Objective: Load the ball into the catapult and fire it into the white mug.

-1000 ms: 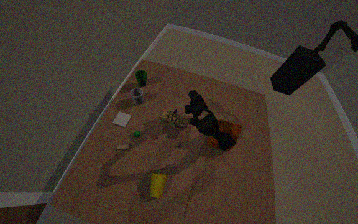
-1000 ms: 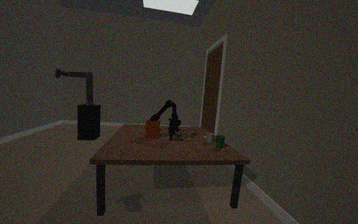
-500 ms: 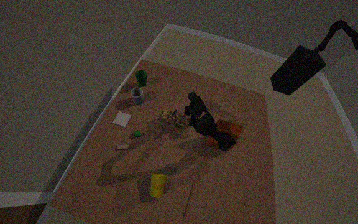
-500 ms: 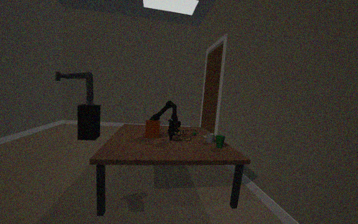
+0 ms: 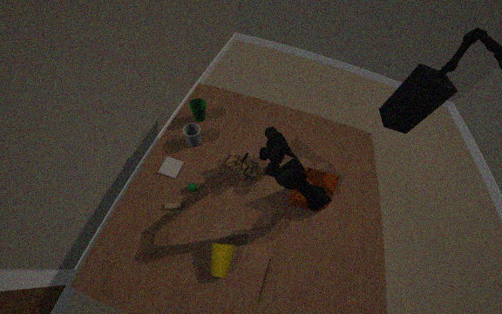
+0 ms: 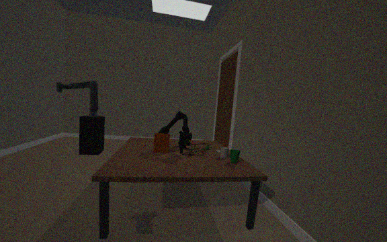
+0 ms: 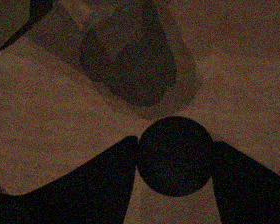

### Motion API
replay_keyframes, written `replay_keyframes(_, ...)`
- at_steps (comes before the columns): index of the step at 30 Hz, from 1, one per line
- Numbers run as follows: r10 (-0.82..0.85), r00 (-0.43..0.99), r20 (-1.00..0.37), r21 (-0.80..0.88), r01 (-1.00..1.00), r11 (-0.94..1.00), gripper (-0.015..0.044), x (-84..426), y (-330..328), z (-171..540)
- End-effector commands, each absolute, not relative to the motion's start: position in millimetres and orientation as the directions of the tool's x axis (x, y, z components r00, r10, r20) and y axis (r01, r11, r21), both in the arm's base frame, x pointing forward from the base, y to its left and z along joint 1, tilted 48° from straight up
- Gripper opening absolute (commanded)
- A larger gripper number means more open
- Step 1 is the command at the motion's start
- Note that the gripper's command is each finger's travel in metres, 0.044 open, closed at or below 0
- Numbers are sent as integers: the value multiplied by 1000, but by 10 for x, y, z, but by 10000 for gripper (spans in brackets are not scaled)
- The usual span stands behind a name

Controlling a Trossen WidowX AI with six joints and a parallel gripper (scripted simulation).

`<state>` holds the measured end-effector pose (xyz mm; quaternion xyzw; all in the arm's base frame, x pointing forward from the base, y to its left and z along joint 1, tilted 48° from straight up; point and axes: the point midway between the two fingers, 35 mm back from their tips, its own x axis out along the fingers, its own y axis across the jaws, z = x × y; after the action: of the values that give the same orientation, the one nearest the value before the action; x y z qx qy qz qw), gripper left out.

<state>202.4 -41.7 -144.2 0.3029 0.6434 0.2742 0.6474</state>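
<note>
In the wrist view a black ball (image 7: 176, 167) sits between the two dark fingertips, which touch it on both sides; my gripper (image 7: 174, 148) (image 6: 181, 152) is shut on it. Its fingers point down over the table. In the top view the arm's hand hides the fingertips and ball. The catapult (image 5: 235, 162), a tangle of pale and dark parts, stands just left of the hand; detail is too dim to tell its aim. The white mug (image 5: 193, 136) (image 6: 224, 153) looks greyish and stands upright near the table's far left edge.
A green cup (image 5: 198, 110) (image 6: 234, 156) stands beside the mug. A white square (image 5: 171, 167), a small green ball (image 5: 193, 187) and a tan block (image 5: 172, 205) lie along the left. A yellow cup (image 5: 221, 261) and a thin stick (image 5: 264, 280) are near the front. The arm's base is orange.
</note>
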Motion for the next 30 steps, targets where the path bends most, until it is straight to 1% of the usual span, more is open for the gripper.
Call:
replay_keyframes(1, 734, 29, -678, 735, 26, 678, 0, 2069, -671, -1269)
replay_keyframes(12, 737, 27, -675, 738, 25, 675, 0, 1965, -1227, -697)
replay_keyframes(18, 740, 17, -672, 740, 31, 672, 0, 1987, -1223, -682)
replay_keyframes(30, 768, -152, -622, 754, 144, 640, 0, 2421, -939, -604)
